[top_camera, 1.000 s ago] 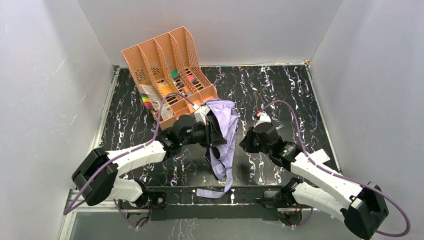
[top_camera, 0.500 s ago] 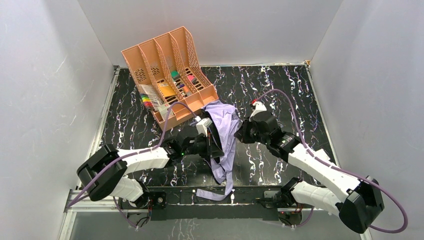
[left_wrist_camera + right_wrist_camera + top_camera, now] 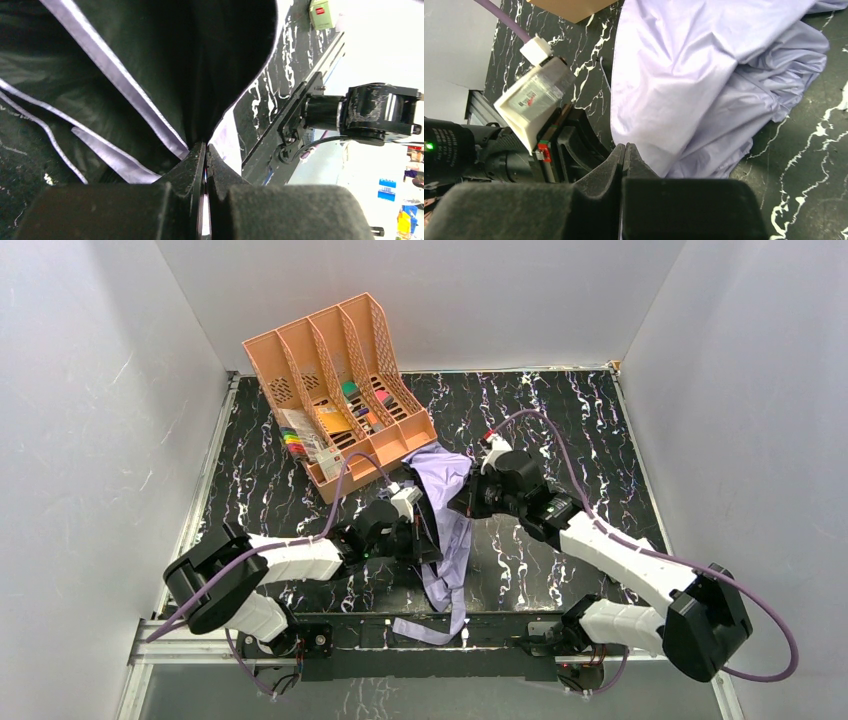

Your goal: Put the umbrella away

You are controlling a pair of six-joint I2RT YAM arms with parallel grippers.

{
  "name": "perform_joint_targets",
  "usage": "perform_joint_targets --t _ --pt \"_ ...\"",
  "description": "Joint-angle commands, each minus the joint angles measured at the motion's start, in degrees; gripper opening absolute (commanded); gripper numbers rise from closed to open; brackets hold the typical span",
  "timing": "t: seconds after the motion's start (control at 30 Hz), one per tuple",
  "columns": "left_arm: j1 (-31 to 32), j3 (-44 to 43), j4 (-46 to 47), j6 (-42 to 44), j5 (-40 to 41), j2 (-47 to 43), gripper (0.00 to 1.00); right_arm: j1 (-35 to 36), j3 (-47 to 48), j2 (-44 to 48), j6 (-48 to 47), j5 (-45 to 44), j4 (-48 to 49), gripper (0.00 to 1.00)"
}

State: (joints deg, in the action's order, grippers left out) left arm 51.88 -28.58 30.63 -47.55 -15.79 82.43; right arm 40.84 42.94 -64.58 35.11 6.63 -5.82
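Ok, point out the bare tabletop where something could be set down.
Bare table: far right corner, between right arm and walls; left strip between file organiser and left wall. Crowded: centre, where left gripper and right gripper meet the umbrella.

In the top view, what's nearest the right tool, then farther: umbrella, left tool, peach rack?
1. The umbrella, pinched by the right tool.
2. The left tool, just to its left.
3. The peach rack, at the back left.

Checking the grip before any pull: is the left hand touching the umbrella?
Touching. The left wrist view shows the left hand shut, with the umbrella fabric drawn to a pinch right between its fingertips.
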Motion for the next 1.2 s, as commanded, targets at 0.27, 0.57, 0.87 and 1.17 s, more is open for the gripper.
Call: perform_joint_targets --t 0.27,0.57,0.87,1.17 --pt "1.07 2.97 -0.48 0.64 1.92 1.81 0.00 -0.26 1.00 -9.19 1.41 4.93 10.88 0.03" --pt "2.08 3.66 -0.79 1.13 2.97 1.70 0.00 0.39 -5.67 -13.62 3.37 4.99 12.94 0.00" --pt "2.44 3.82 -0.92 2.40 2.65 -0.53 0.06 4.05 -13.73 -17.44 5.90 2.84 18.37 0.00" --pt "2.48 1.74 -8.18 4.18 5.40 -10.87 0.29 4.95 -15.76 -19.94 6.51 -4.24 13.92 0.00"
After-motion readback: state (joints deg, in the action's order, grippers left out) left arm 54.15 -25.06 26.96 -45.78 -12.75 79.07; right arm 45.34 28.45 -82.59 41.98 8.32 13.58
